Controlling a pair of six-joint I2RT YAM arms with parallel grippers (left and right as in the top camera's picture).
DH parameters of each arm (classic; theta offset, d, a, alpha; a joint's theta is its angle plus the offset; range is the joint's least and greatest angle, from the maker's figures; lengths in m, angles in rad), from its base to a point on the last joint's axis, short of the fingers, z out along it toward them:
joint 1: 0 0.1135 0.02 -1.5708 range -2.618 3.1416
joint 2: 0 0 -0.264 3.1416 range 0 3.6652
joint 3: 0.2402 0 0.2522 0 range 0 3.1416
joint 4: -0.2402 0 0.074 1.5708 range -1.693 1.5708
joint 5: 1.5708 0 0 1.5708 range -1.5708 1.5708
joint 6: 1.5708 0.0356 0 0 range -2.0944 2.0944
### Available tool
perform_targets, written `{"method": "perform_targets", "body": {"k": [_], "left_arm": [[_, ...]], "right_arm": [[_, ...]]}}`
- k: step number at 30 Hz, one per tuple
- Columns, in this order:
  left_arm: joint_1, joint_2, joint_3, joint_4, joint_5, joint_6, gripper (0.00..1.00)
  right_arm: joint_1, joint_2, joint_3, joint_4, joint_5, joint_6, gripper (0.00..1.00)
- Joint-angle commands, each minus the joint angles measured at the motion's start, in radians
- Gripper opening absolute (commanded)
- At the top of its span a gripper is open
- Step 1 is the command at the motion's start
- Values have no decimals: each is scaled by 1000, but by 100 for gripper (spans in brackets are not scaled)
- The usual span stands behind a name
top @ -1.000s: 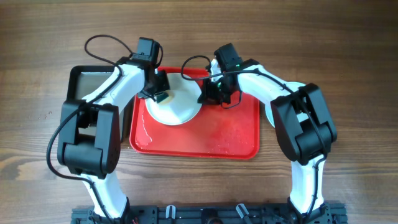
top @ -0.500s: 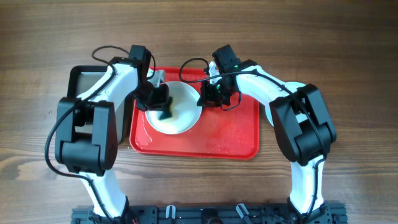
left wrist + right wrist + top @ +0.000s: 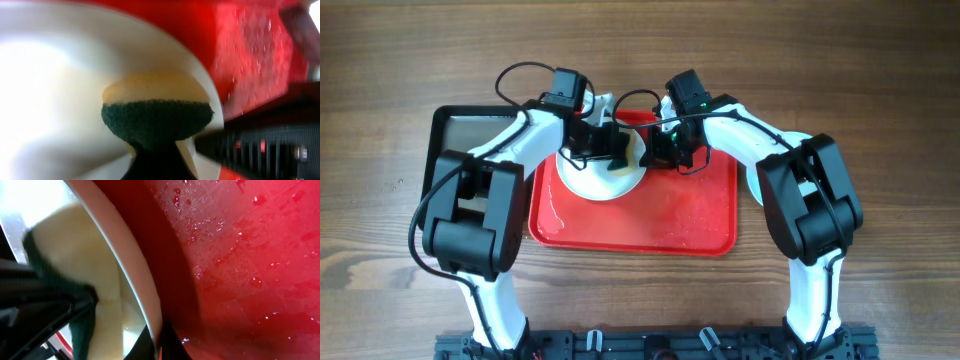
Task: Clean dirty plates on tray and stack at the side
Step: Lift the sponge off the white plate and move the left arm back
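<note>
Just left of the red tray [image 3: 670, 225]: a black tray [image 3: 455, 125]. On the red tray's far-left part: a white plate [image 3: 595, 182]. Above that same part: left gripper [image 3: 613, 156], clamped on a yellow-and-green sponge [image 3: 157, 112] pressed against the plate's inside. Nearer the red tray's middle: right gripper [image 3: 650, 152], pinched tight on the plate's right rim. Across the red tray's floor: water drops [image 3: 257, 282].

— What sort of place is this?
— A robotics lab, I'd say. Two white-and-black arms [image 3: 810, 200] stand on a black rail [image 3: 650, 345] at a wood-grain table [image 3: 880, 60], cables [image 3: 515, 75] looping, a wet red tray [image 3: 690, 225] between them.
</note>
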Motion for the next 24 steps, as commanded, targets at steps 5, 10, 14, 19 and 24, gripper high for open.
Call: {"method": "perform_targets", "body": {"k": [5,10,14,19,24], "left_arm": [[-66,21,-2,38,-684,-209,4],[-62,21,25,-102,-933,-305,4],[-49,21,92,-246,-946,-307,4],[-44,21,277,-518,-784,-245,4],[-8,21,482,-739,-610,-167,4]], "right_arm": [[1,35,-13,-6,47,-1,4],[1,35,-13,-6,46,0,4],[1,35,-13,-6,47,-1,4],[1,35,-13,-7,46,-1,4],[1,35,-13,-11,46,-2,4]]}}
